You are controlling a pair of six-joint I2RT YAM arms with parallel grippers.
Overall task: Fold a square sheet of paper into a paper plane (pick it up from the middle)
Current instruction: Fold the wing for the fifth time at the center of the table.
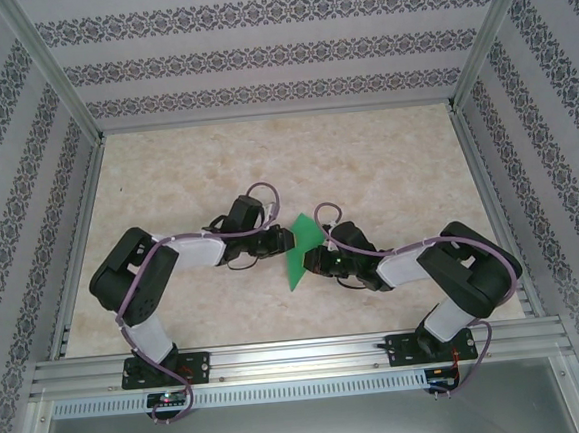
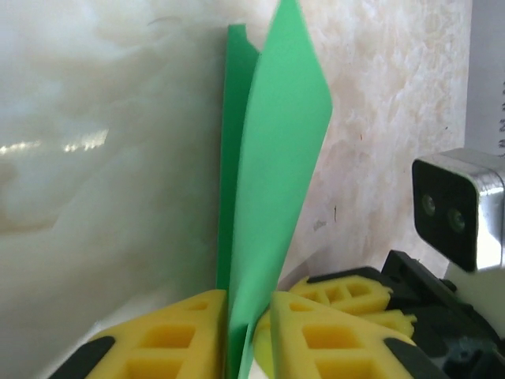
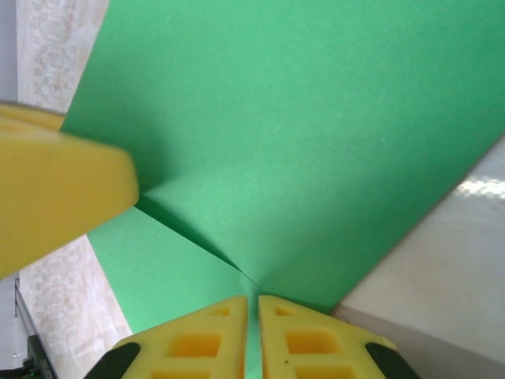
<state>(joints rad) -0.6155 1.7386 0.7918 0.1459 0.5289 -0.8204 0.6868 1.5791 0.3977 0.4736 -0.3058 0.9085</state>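
Reaching the folded square sheet of paper point(image 1: 299, 248) from both sides, the left gripper point(image 2: 248, 309) and right gripper point(image 3: 253, 306) are each part open around it.
Its two green layers splay apart past the left fingers point(image 2: 177, 335). Its long axis runs far-to-near over the middle of the bench point(image 1: 365, 160), with the narrower end toward the near edge. The bench top is pale and marbled, with patterned wallpaper walls point(image 1: 257, 59) and an aluminium rail point(image 1: 301, 361).

Bright even light, soft shadows, blurred close-ups
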